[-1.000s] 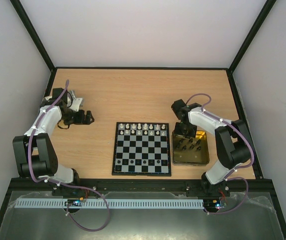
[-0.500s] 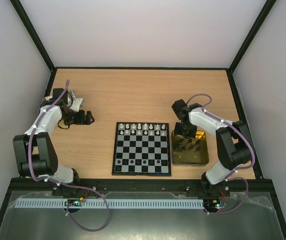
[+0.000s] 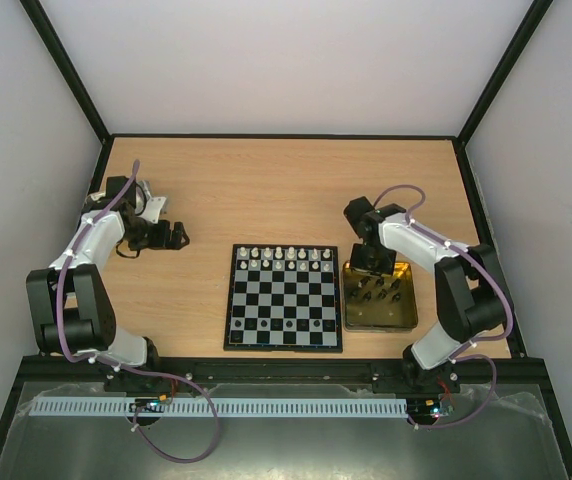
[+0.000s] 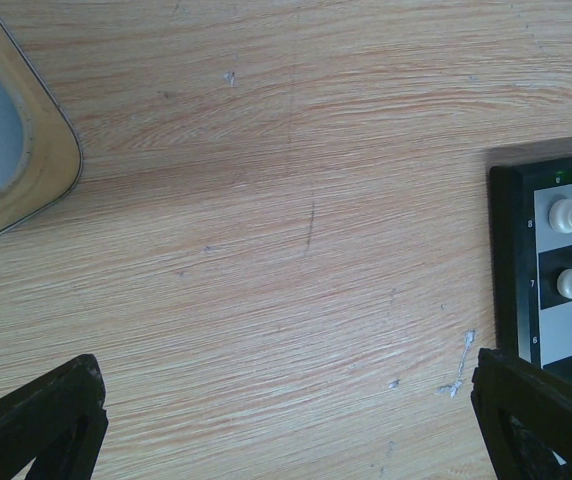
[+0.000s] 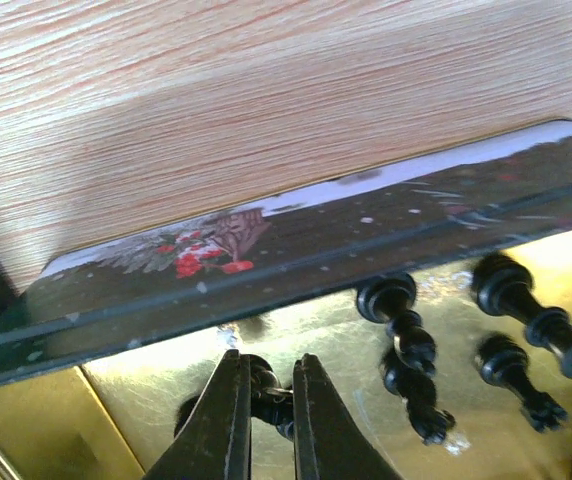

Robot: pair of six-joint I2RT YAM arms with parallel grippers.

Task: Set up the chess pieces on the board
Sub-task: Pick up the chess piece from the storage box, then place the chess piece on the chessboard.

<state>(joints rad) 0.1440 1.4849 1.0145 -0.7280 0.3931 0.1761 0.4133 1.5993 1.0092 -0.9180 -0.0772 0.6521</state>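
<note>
1. Right gripper [image 5: 266, 372]: jaws almost together, pinching a black piece [image 5: 262, 385] low inside the gold tin [image 5: 136, 385]. Part of the piece shows to the left of the fingers. Can't tell if it's off the tin floor.
2. More black pieces [image 5: 411, 350] lie on their sides on the tin floor, right of the gripper and apart from it.
3. The gold tin sits on the wooden table [image 3: 266, 190], just beside the right edge of the board [image 3: 284, 300]. The right arm reaches over the tin's far end.
4. The board lies flat at the near middle of the table, between the two arms. White pieces [image 3: 284, 258] stand upright along its two far rows. There are a few dark specks on the near rows, too small to identify.
5. Left gripper [image 4: 284, 380]: jaws wide, nothing between them. It is above bare table, left of the board and well apart from it.
6. Left wrist view: the board's corner, with a few white pieces on it, is at the right edge. A rounded corner of the tin lid [image 4: 26, 150] is at upper left, and plain wood lies between them.
</note>
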